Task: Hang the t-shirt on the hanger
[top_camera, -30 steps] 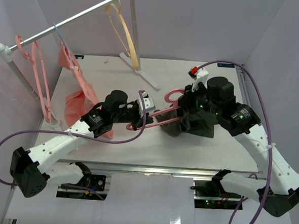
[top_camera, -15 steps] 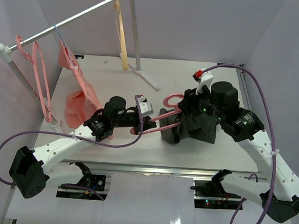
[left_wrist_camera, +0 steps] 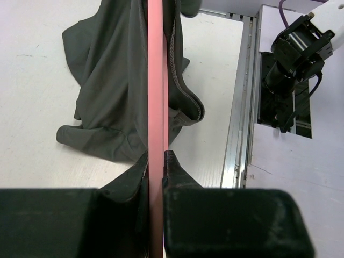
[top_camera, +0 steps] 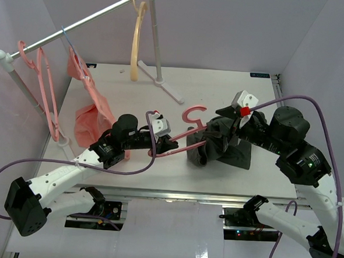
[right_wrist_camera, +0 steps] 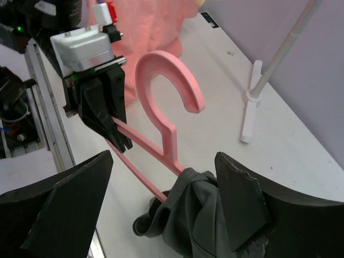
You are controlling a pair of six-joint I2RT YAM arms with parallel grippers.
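Q. Lilac walls enclose a white table [top_camera: 122,85]; what occupies its left side?

A. At far left, a grey metal rail [top_camera: 79,25] carries a spare pink hanger [top_camera: 46,92] and a salmon-pink cloth garment [top_camera: 91,118] that droops to the table. Further along hangs a tan-yellow hanger [top_camera: 136,51]. None belongs to the present step.

Q. Moving right, what is the left gripper doing?

A. The left gripper [top_camera: 165,142] is clenched on one sloping shoulder of the salmon-pink plastic hanger [left_wrist_camera: 156,80]. The left wrist view shows both fingers pinching the pink bar.

Q. Where is the t-shirt?

A. The dark charcoal cloth t-shirt [top_camera: 223,151] lies bunched on the table to the right of that grip. The hanger's long axis runs from the left gripper straight into the heap, where its other shoulder disappears into the cloth just past the base of the hook. Whether the bar passes through the neck opening cannot be told.

Q. And at far right?

A. The right gripper [right_wrist_camera: 163,156] hovers just above the heap with its fingers spread wide, grasping nothing. This is the arm nearer the cloth. The next move probably calls for it to take a fresh hold of the loose fabric and draw it leftward along the hanger's axis, toward the shoulder that the left gripper pins.
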